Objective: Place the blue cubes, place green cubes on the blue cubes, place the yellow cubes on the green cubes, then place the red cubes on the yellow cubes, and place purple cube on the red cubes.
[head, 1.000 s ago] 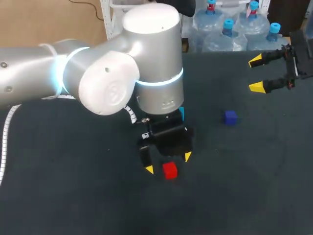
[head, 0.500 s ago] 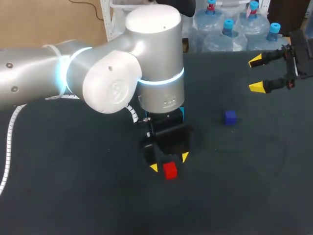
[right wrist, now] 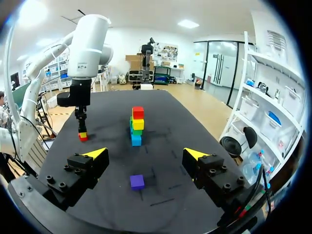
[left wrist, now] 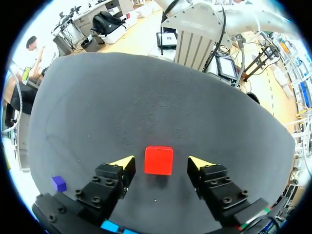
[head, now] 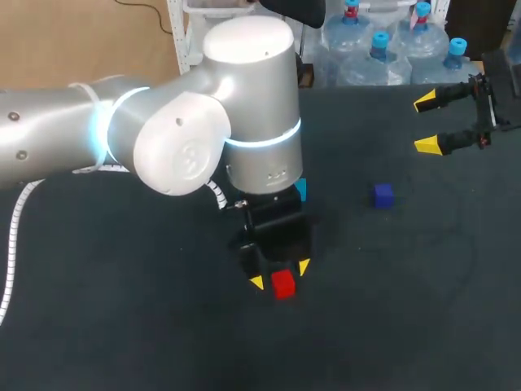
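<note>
Our left gripper straddles a red cube toward the table's near edge, jaws wide and clear of it; an off-centre squeeze could twist the cube. Our right gripper hangs wide open at the far right corner; only its wrist view shows the stack, which our left arm hides from above; the purple cube lies apart.

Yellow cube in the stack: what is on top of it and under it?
On top sits a red cube; under the yellow cube a green cube shows, then a blue cube. In the head view the left arm covers them all but a blue edge.
</note>
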